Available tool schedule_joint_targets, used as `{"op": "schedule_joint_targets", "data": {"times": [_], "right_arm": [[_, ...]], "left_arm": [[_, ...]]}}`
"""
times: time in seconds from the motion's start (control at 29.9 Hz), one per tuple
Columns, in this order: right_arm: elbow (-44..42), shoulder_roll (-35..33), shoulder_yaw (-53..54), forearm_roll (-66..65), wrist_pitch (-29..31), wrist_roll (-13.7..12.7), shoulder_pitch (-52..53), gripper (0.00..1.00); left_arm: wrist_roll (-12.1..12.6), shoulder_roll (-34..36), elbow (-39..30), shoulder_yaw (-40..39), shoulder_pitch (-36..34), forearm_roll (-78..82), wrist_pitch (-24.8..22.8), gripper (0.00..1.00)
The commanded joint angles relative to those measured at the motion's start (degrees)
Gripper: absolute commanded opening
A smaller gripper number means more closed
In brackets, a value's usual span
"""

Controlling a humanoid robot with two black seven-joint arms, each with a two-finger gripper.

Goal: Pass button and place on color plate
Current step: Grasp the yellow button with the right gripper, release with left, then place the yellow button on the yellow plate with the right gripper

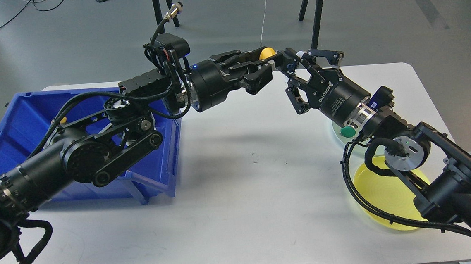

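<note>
Yellow button (267, 52): held at tips of left gripper (264, 63), jaws narrow around it, above desk (239, 181). Right gripper (297, 67): jaws wide, just beside button, nearer arm for handover. Yellow plate (385, 196): well apart, beneath right arm

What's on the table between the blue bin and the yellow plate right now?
In the head view, only bare white table lies between the blue bin and the yellow plate; both arms meet above it.
</note>
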Motion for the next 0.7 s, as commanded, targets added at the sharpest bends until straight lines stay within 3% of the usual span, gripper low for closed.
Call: {"op": "schedule_joint_targets", "data": {"times": [0.0,0.1,0.27,0.5,0.67], "right_arm": [[0.26,-0.63,0.02,0.11,-0.03,0.01,-0.43,0.20],[0.52,-1.68,0.63,0.11,-0.03,0.01,-0.96,0.20],[0.70,-8.09,0.55,0.11,-0.03,-0.08,-2.53,0.21],[6.32,-27.15,0.55,0.11,1.81,0.01,-14.29,0.21],[6.76,-36.30,0.28,0.11,3.31,0.01,-24.05,0.21]], "left_arm": [[-0.26,-0.10,-0.04,-0.26,0.02,-0.47,0.23,0.80],[-0.70,-0.37,-0.04,-0.96,0.02,-1.51,0.32,0.88],[-0.87,0.16,-0.04,-3.58,-0.07,-12.39,0.14,0.91],[-0.78,1.91,3.37,-10.89,0.02,-38.92,-0.21,0.98],[-0.61,2.09,7.69,-14.49,0.02,-53.53,-0.56,0.99]]}}
